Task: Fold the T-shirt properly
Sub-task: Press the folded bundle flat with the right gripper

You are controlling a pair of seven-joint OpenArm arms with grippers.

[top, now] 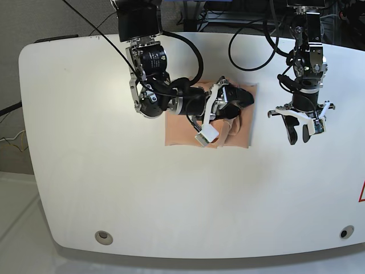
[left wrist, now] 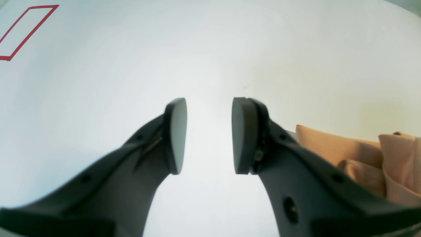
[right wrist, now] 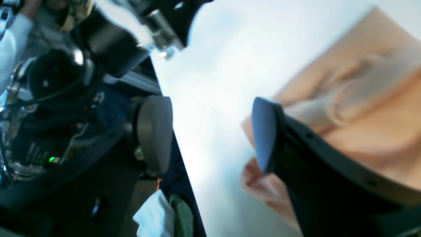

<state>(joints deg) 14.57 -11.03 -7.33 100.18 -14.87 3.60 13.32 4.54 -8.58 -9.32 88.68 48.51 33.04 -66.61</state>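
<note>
Hanging with its dark fingers parted over bare white surface, the left pincer (left wrist: 209, 135) grips nothing; its wrist view catches only a bunched corner of the peach short-sleeved cotton T-shirt (left wrist: 378, 158) at 4 o'clock and a red tape outline (left wrist: 28, 31) at 10 o'clock. The right wrist view shows the right pincer (right wrist: 210, 135) spread too, with nothing between the pads, one finger over soft rumpled peach folds and the near tabletop edge running beneath the other. Only the base view shows the whole shirt (top: 177, 131): a roughly rectangular folded bundle, upper middle of the white rounded tabletop (top: 171, 200), partly hidden under the right arm. Broad open surface spreads from 4 to 8 o'clock.
</note>
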